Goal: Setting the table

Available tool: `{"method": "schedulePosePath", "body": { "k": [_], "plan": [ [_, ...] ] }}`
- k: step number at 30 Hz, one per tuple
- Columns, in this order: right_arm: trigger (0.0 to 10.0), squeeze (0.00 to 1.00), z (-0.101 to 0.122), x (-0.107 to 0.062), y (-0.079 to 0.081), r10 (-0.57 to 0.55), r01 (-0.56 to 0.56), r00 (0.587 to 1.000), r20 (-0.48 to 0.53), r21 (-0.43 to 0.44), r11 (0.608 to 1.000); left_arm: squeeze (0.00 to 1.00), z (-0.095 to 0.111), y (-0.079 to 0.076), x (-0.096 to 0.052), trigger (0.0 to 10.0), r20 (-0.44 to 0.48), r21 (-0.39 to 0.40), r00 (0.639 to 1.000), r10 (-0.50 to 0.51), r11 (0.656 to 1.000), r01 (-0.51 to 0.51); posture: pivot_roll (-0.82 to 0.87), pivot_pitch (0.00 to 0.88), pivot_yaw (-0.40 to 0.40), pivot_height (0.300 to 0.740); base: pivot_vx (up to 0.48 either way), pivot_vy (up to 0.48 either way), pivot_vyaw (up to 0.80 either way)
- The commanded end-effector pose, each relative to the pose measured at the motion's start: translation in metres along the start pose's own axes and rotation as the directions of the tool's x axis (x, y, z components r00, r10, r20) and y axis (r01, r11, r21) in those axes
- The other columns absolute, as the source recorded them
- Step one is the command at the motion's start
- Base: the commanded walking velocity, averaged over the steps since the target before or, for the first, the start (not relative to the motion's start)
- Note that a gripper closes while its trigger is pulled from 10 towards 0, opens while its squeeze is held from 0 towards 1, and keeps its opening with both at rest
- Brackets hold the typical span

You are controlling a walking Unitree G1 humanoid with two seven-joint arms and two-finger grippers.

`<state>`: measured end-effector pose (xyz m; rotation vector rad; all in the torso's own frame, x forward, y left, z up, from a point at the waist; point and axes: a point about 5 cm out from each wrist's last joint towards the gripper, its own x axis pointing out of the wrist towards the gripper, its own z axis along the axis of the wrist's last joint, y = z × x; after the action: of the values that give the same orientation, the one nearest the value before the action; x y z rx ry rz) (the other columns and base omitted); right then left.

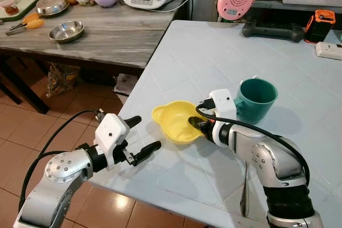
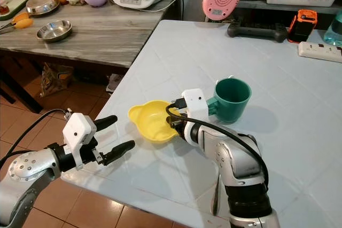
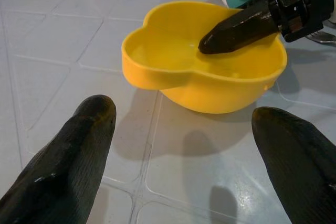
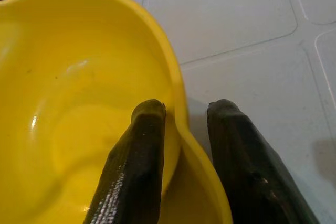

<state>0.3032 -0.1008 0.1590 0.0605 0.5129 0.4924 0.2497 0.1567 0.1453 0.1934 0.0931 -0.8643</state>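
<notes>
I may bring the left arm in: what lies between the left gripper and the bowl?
Only bare table. The left wrist view shows the left gripper, jaws open, facing the yellow bowl, with nothing between.

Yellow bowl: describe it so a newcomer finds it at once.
On the pale blue table, near the edge facing the robot, sits the yellow bowl, just left of the green mug. The right gripper pinches its rim, one finger inside and one outside. It is the one yellow, lobed, shallow dish there.
</notes>
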Motion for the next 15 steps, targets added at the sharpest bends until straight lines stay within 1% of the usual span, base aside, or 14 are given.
{"method": "schedulePosePath", "body": {
  "k": [1,9,11,13,14,15],
  "plan": [
    [0.0,0.00,-0.005,0.001,0.000,0.004,-0.003,1.000,-0.025,0.023,1.000,0.00,-0.003,0.001,-0.002,10.0,-0.020,0.006,1.000,0.001,1.000,0.000,-0.18,0.126,0.070,0.740,0.000,0.000,0.00],
    [0.0,0.00,-0.009,0.002,0.000,-0.005,0.005,0.999,-0.032,0.018,1.000,0.00,-0.004,0.004,-0.002,10.0,-0.019,0.011,1.000,0.013,1.000,-0.013,-0.17,0.118,0.073,0.740,0.000,0.000,0.00],
    [0.0,0.00,-0.010,0.003,-0.002,-0.020,0.020,1.000,-0.003,0.030,0.999,0.00,-0.004,0.005,-0.002,10.0,-0.012,0.007,0.999,0.033,0.999,-0.033,-0.17,0.118,0.073,0.740,0.000,0.000,0.00],
    [0.0,0.00,-0.008,0.003,-0.004,-0.035,0.034,0.999,0.039,0.037,0.999,0.00,-0.007,0.007,-0.003,10.0,-0.004,-0.015,0.999,0.052,0.999,-0.052,-0.17,0.115,0.076,0.740,0.000,0.000,0.00],
    [0.0,0.00,-0.006,0.003,-0.007,-0.044,0.043,0.996,0.076,0.024,0.999,0.00,-0.012,0.014,-0.005,10.0,-0.007,-0.009,0.995,0.098,0.995,-0.098,-0.17,0.113,0.079,0.740,0.000,0.000,0.00],
    [0.0,0.00,-0.006,0.002,-0.008,-0.046,0.045,0.995,0.086,0.018,0.999,0.00,-0.013,0.015,-0.006,10.0,-0.008,-0.002,0.994,0.112,0.994,-0.112,-0.17,0.113,0.079,0.740,0.000,0.000,0.00]
  ]
}}
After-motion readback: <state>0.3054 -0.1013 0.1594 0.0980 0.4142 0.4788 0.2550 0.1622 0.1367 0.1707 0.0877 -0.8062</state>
